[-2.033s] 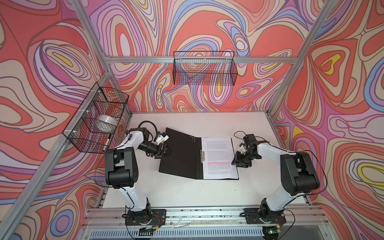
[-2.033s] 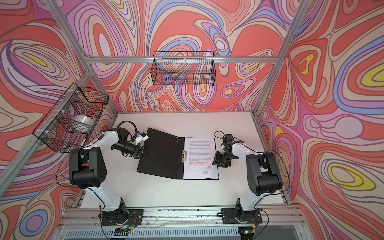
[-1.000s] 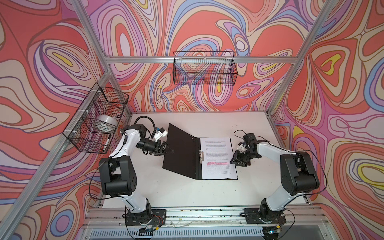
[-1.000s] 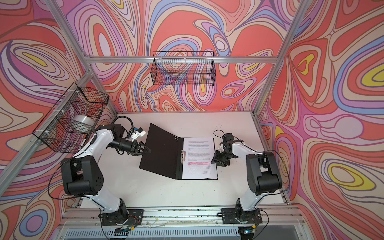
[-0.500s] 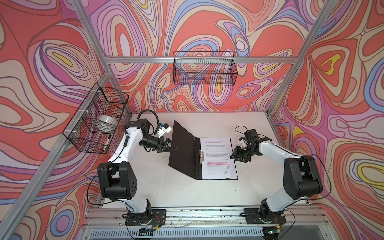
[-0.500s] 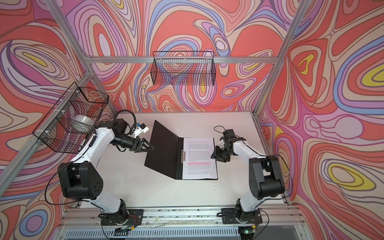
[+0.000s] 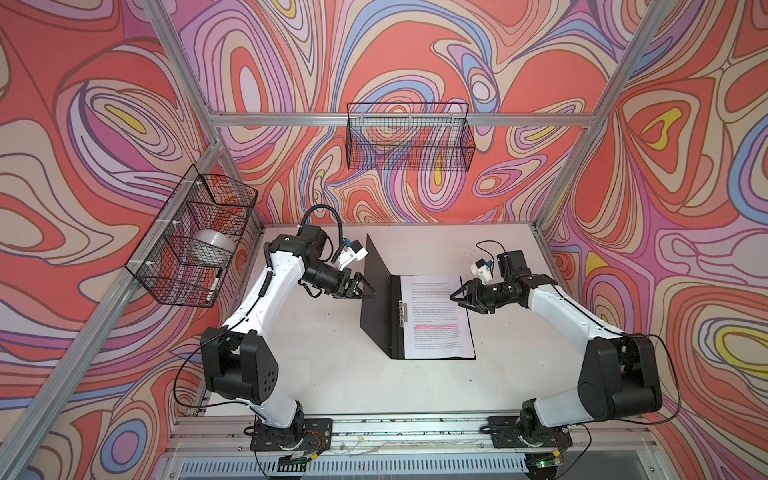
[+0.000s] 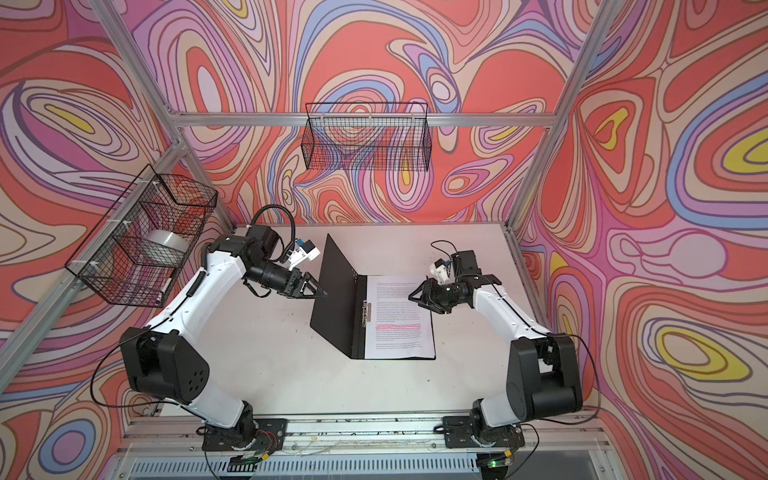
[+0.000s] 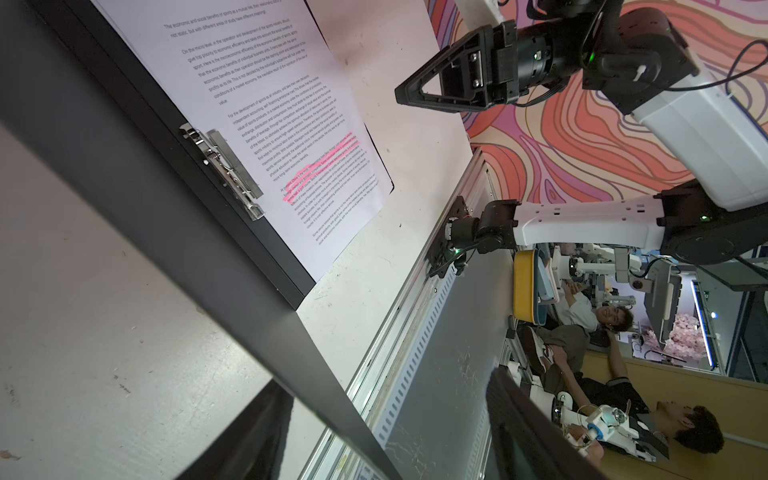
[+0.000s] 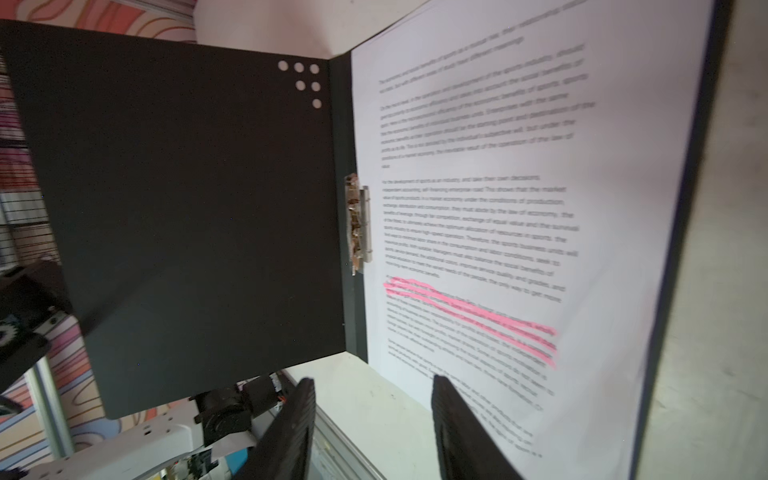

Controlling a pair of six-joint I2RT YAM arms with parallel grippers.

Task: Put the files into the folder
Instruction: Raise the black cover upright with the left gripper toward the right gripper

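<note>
The folder (image 7: 376,299) lies open, black inside, with a metal clip (image 7: 402,311) at its spine. Its left cover (image 8: 336,299) stands steeply raised. The right half lies flat with the files (image 7: 438,316) on it, white printed sheets with pink highlighted lines. My left gripper (image 7: 368,291) is open at the raised cover's outer edge. In the left wrist view that edge (image 9: 166,228) runs between its spread fingers. My right gripper (image 7: 455,296) hovers open over the files' right edge, with nothing between its fingers (image 10: 307,415).
A wire basket (image 7: 191,245) on the left wall holds a roll of tape (image 7: 214,245). A second wire basket (image 7: 409,137) hangs on the back wall. An aluminium rail (image 7: 415,424) runs along the table's front edge.
My left gripper has risen and moved right, tipping the folder's left cover from flat to steeply raised. My right gripper has lifted off the files' right edge and opened wider.
</note>
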